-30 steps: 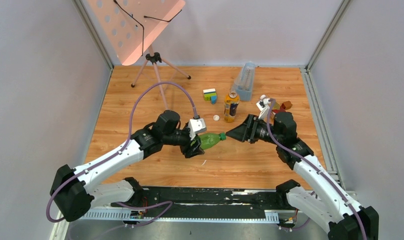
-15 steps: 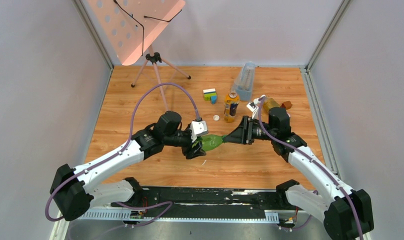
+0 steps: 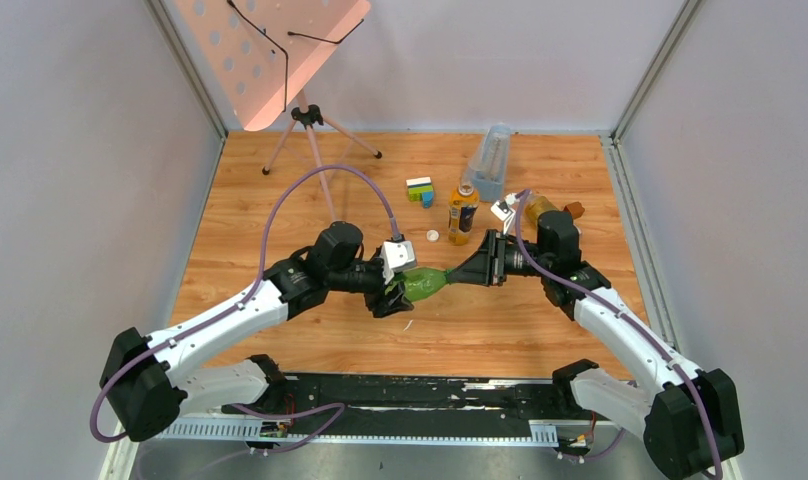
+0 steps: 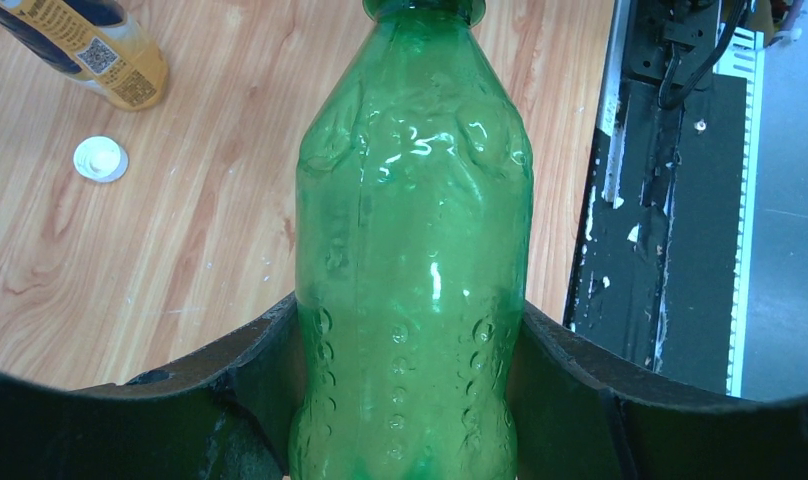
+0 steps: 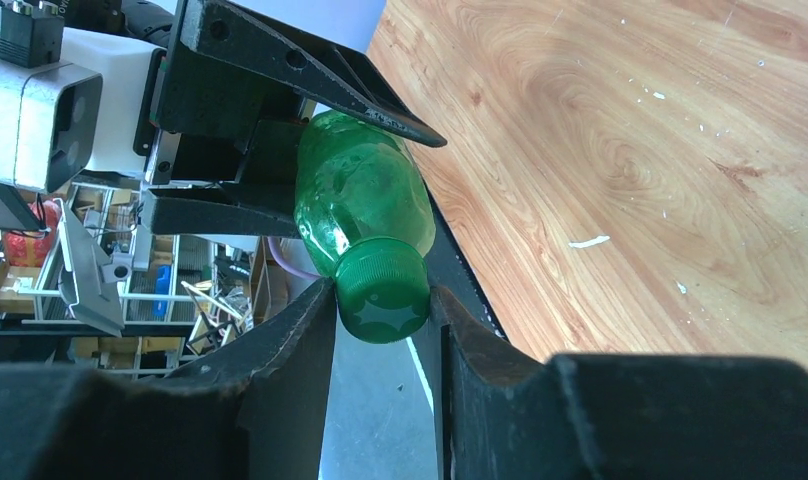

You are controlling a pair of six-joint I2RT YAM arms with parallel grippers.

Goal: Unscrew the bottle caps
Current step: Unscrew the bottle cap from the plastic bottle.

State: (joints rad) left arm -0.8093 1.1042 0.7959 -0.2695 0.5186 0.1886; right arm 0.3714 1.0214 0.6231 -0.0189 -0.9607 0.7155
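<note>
- My left gripper [image 3: 394, 291] was clamped on the body of the green bottle [image 4: 412, 250].
- My right gripper [image 3: 459, 275] had its jaws pressed on both sides of the green cap [image 5: 382, 292], which was not yet off.
- One white cap [image 4: 100, 159] lay loose, well aside of the left jaws, so I judged one bottle done.
- There was free room around the right jaws for turning.

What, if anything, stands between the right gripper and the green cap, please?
Nothing visible does: the right gripper sits closed on the green cap, a finger on each side, while the left gripper holds the green bottle.
</note>
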